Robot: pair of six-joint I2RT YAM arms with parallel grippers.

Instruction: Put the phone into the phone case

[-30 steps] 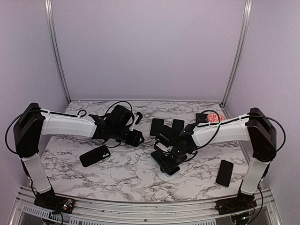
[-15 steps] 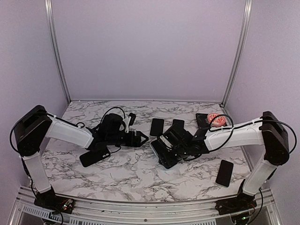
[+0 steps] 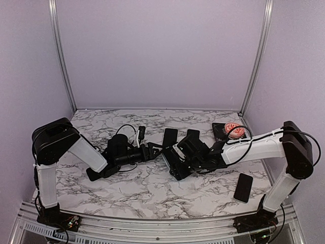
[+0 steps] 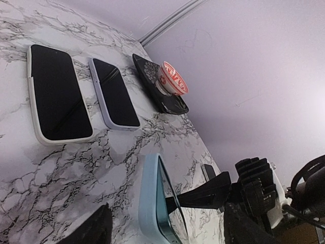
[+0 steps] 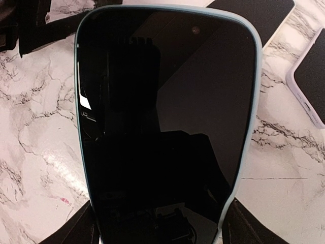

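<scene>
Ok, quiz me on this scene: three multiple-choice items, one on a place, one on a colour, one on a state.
1. Where on the table is the black case with the red-and-white disc?
A) near left corner
B) far right corner
C) under the left arm

2. What colour is the case around the phone in the right hand?
A) light blue
B) red
C) yellow

3. How is the left hand?
A) shut on a white phone
B) open, holding nothing
C) out of view

Answers: 1 B, it lies at the back right; 2 A, both wrist views show pale blue; 3 B, its jaws stand apart, gripping nothing.
</scene>
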